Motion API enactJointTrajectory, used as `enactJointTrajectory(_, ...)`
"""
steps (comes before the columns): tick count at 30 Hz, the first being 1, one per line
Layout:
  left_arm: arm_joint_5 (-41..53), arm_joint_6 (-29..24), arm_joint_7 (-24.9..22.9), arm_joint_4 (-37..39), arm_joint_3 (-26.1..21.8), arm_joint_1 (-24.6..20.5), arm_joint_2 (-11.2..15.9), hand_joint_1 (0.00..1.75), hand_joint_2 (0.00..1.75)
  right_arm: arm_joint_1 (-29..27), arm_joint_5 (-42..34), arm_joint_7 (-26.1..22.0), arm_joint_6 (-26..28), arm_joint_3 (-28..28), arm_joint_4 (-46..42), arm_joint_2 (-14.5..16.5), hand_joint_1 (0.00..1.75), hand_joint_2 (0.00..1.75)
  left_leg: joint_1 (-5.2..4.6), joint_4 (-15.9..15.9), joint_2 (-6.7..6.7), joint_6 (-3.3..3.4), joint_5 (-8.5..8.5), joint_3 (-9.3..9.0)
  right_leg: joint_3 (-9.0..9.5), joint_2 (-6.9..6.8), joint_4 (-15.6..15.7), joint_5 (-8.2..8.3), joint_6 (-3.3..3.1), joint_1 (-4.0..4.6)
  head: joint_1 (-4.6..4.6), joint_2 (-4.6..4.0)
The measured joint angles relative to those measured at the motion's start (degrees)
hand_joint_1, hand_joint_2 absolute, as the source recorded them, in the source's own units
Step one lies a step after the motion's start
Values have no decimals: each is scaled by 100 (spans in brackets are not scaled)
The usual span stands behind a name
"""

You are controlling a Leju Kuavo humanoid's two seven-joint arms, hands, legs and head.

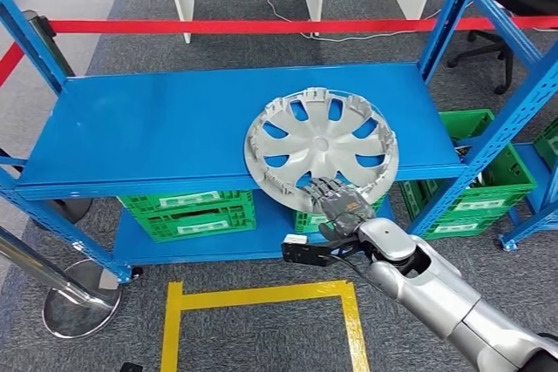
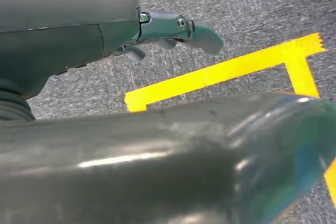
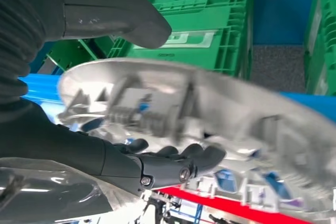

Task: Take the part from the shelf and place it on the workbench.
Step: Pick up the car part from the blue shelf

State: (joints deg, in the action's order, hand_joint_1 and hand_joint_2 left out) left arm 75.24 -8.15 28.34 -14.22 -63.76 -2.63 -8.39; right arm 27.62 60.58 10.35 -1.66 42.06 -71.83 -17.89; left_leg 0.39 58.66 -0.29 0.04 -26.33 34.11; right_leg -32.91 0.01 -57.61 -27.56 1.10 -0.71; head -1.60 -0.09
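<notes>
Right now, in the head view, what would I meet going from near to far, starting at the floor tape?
Yellow floor tape → right hand gripping the hubcap's near rim → silver hubcap on the blue shelf → red barrier strap.

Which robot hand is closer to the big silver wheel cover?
The right hand. Its fingers and thumb grip the near rim of the wheel cover on the blue shelf. The left hand hangs low over the grey floor by the yellow tape, away from it.
</notes>
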Motion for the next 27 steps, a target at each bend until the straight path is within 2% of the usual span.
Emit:
enactJointTrajectory(2, -3, 5, 10, 1, 0, 5, -3, 0, 0, -1, 48, 13, 52, -1, 32, 22, 0, 175, -1, -36, 0, 69, 6, 4, -20, 0, 13, 1, 66, -5, -2, 0)
enactJointTrajectory(4, -1, 6, 23, 1, 0, 5, -2, 0, 0, 4, 103, 21, 116, -4, 66, 42, 0, 175, 13, -76, 4, 152, 28, -17, -108, 0, -152, -127, 114, -16, -14, 0)
enactJointTrajectory(5, 0, 6, 27, 1, 0, -3, -1, 0, 0, 5, 119, 23, 140, -4, 84, 52, 0, 175, 19, -92, 6, 187, 36, -26, -238, 0, -418, -275, 128, -19, -21, 0)
enactJointTrajectory(7, -1, 7, 31, 1, 0, -14, 5, 0, 0, -16, 152, 28, 184, -2, 127, 70, 0, 175, 5, -91, 5, 224, 31, -26, -612, 0, -1209, -618, 145, -19, -31, 0)
enactJointTrajectory(8, 0, 7, 31, 2, 0, -11, 4, 0, 0, -41, 186, 41, 224, -3, 152, 82, 0, 175, -3, -90, 3, 230, 29, -28, -779, 0, -1539, -715, 149, -18, -29, 0)
enactJointTrajectory(9, 2, 8, 31, 2, 0, -6, 2, 0, 0, -66, 236, 61, 281, -4, 176, 96, 0, 175, -8, -87, 0, 233, 27, -30, -854, 0, -1665, -702, 149, -17, -31, 0)
enactJointTrajectory(10, 4, 8, 31, 3, 0, 0, -1, 0, 0, -85, 292, 87, 348, -7, 198, 115, 0, 175, -12, -84, -2, 233, 24, -35, -820, 0, -1560, -581, 140, -17, -30, 0)
enactJointTrajectory(12, 6, 10, 31, 3, 0, -1, -8, 0, 0, -98, 390, 133, 475, -14, 234, 162, 0, 175, -15, -70, -6, 218, 8, -47, -471, -4, -811, -183, 102, -15, -30, 0)
enactJointTrajectory(13, 7, 13, 31, 3, 0, -5, -11, 0, 0, -97, 430, 150, 521, -19, 249, 186, 0, 175, -26, -54, -7, 200, -5, -43, -269, -5, -424, -55, 81, -9, -28, 0)
enactJointTrajectory(14, 7, 16, 31, 3, 0, -7, -14, 0, 0, -100, 465, 166, 561, -25, 266, 211, 0, 175, -35, -44, -7, 175, -10, -36, -125, -5, -160, 10, 64, -1, -25, 0)
enactJointTrajectory(15, 9, 20, 31, 4, 0, -6, -15, 0, 0, -108, 495, 181, 592, -32, 284, 234, 0, 175, -42, -38, -6, 149, -11, -28, -54, -3, -41, 9, 50, 9, -24, 0)
enactJointTrajectory(18, 13, 24, 31, 6, 0, 1, -17, 0, 0, -150, 555, 209, 647, -56, 340, 285, 0, 175, -38, -43, -3, 67, -11, -32, -24, 2, -7, 18, -10, 9, -22, 0)
enactJointTrajectory(19, 13, 24, 32, 7, 0, 0, -15, 0, 0, -154, 568, 210, 659, -63, 356, 297, 0, 175, -35, 1, -1, 35, -54, -20, -15, -1, 11, 32, -38, -2, -16, 0)
enactJointTrajectory(20, 13, 24, 32, 7, 0, -2, -10, 0, 0, -155, 580, 210, 669, -67, 371, 315, 0, 175, -32, 162, 1, 0, -166, 46, -5, -5, 31, 45, -68, -16, -8, 0)
enactJointTrajectory(21, 13, 24, 33, 8, 0, -3, -7, 0, 0, -158, 588, 210, 676, -69, 387, 338, 0, 175, -24, 461, 4, -32, -338, 176, 1, -9, 39, 51, -88, -24, 1, 0)
enactJointTrajectory(23, 13, 25, 33, 11, 0, -2, -10, 0, 0, -177, 602, 209, 679, -68, 423, 381, 0, 175, -11, 1281, 7, -81, -706, 546, 2, -11, 39, 48, -109, -24, 9, 0)
enactJointTrajectory(24, 13, 26, 33, 13, 0, 1, -10, 0, 0, -188, 608, 209, 676, -67, 441, 395, 0, 175, -5, 1557, 7, -93, -779, 674, 4, -11, 38, 46, -111, -24, 8, 0)
enactJointTrajectory(25, 12, 26, 33, 14, 0, 5, -9, 0, 0, -194, 619, 209, 674, -67, 456, 405, 0, 175, 2, 1614, 7, -97, -732, 704, 8, -10, 37, 45, -111, -24, 9, 0)
enactJointTrajectory(26, 11, 27, 34, 14, 0, 6, -6, 0, 0, -195, 630, 210, 672, -68, 469, 413, 0, 175, 9, 1426, 8, -95, -576, 618, 17, -8, 35, 43, -108, -25, 9, 0)
enactJointTrajectory(27, 11, 27, 35, 14, 0, 5, -2, 0, 0, -194, 649, 214, 671, -70, 481, 423, 0, 175, 17, 1049, 8, -88, -354, 440, 31, -5, 35, 37, -101, -27, 9, 0)
